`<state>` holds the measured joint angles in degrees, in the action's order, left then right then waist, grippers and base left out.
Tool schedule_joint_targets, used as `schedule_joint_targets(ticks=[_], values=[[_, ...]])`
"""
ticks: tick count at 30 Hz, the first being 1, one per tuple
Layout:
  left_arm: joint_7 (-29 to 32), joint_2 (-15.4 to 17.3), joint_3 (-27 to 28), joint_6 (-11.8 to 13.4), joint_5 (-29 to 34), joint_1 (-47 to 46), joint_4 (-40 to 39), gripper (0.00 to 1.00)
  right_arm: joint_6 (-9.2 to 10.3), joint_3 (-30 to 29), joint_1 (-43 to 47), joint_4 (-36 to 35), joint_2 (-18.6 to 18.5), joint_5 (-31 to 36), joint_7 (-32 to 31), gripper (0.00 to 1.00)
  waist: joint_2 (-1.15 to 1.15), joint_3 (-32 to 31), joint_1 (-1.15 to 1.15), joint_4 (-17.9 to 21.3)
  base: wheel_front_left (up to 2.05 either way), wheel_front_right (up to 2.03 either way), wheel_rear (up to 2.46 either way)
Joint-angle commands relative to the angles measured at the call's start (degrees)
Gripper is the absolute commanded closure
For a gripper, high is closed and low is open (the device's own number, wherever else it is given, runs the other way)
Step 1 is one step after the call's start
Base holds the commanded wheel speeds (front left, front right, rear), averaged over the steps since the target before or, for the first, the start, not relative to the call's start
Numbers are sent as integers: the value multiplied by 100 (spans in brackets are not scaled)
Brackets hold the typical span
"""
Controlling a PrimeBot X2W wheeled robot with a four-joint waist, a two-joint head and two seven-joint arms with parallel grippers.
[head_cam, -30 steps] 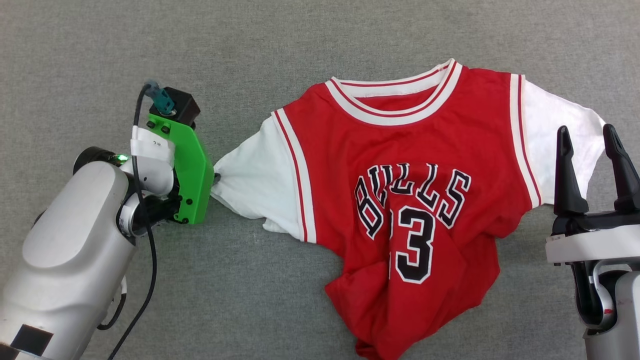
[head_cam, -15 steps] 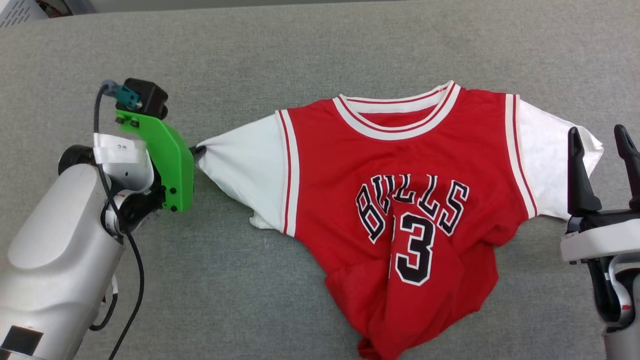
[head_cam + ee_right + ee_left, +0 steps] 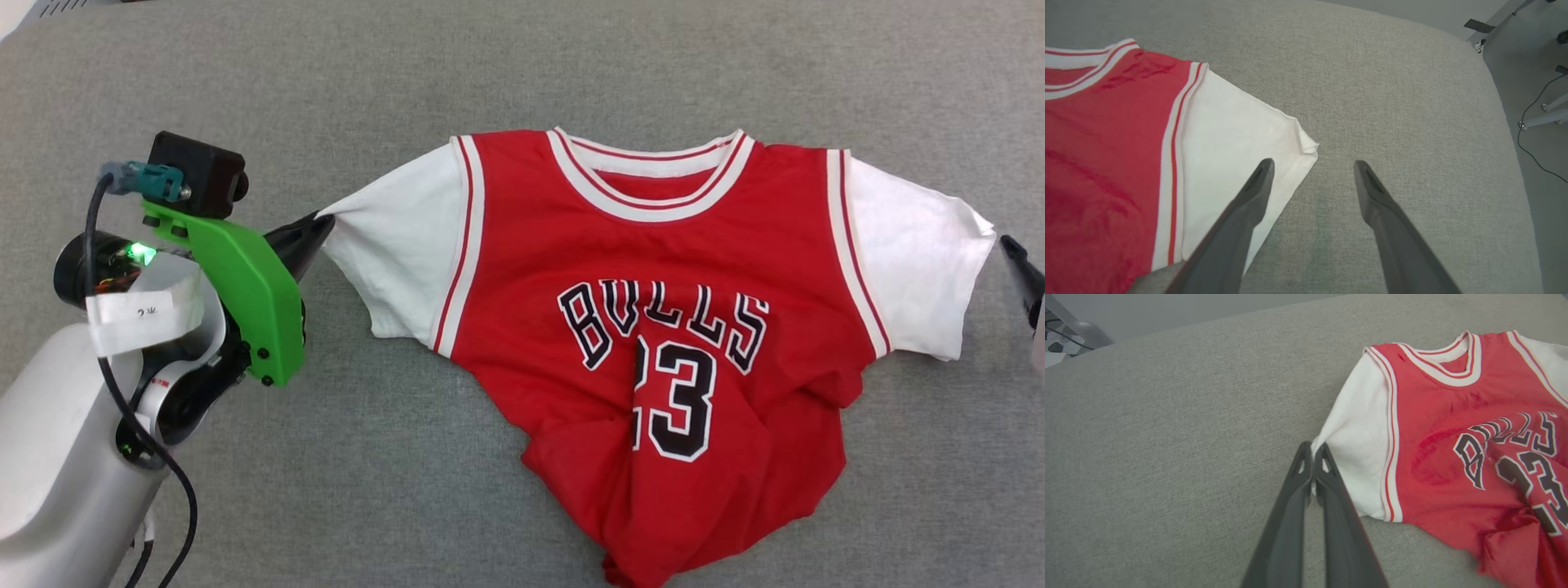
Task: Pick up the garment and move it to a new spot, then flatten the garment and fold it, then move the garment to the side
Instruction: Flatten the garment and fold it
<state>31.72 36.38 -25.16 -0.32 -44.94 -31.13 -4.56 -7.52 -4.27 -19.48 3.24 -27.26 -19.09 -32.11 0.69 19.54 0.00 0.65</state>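
**Item 1: garment** (image 3: 653, 269). Red jersey with 2 white short sleeves and "BULLS 23" print, face up. It lies centre to right in the head view on the grey fabric surface (image 3: 408, 474), collar toward the top edge. The chest and shoulders are spread fairly flat. The lower half is bunched and creased toward the bottom of the frame.

**Item 2: left gripper** (image 3: 1313, 451). Its 2 dark fingers are pressed together on the cuff corner of the sleeve at frame left (image 3: 400, 237). White cloth is pinched between the tips at the centre of the left wrist view, and the sleeve is drawn out to a point there.

**Item 3: right gripper** (image 3: 1313, 164). Its fingers are spread wide with nothing between them. In the right wrist view the frame-left finger overlaps the edge of the other sleeve (image 3: 1229, 130); contact cannot be judged. The frame-right finger is over bare surface. In the head view 1 dark tip shows at the right edge, just beside that cuff.

**Item 4: fittings on the left arm**, at the left of the head view. These are a green bracket (image 3: 245, 286), a black camera block (image 3: 200, 173) and a dark cable (image 3: 96, 327).
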Motion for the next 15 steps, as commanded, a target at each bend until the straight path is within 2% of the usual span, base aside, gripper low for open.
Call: schedule_joint_targets(ticks=[1,4,6,15], values=[[35,86,46,84,8,103,-191,100,3,46,-197,67,-74,-45,-202,0,-69,192,0,-139,0,0,0],[109,195,81,221,32,242,-686,100,3,204,-476,306,-227,-183,-839,0,-69,318,0,-230,0,0,0],[155,239,75,297,69,301,-960,100,3,327,-638,397,-411,-177,-1007,0,-69,407,0,-303,0,0,0],[212,219,-31,440,181,381,-1484,100,3,689,-1038,1159,-727,-27,-890,0,-69,608,0,-541,0,0,0]])
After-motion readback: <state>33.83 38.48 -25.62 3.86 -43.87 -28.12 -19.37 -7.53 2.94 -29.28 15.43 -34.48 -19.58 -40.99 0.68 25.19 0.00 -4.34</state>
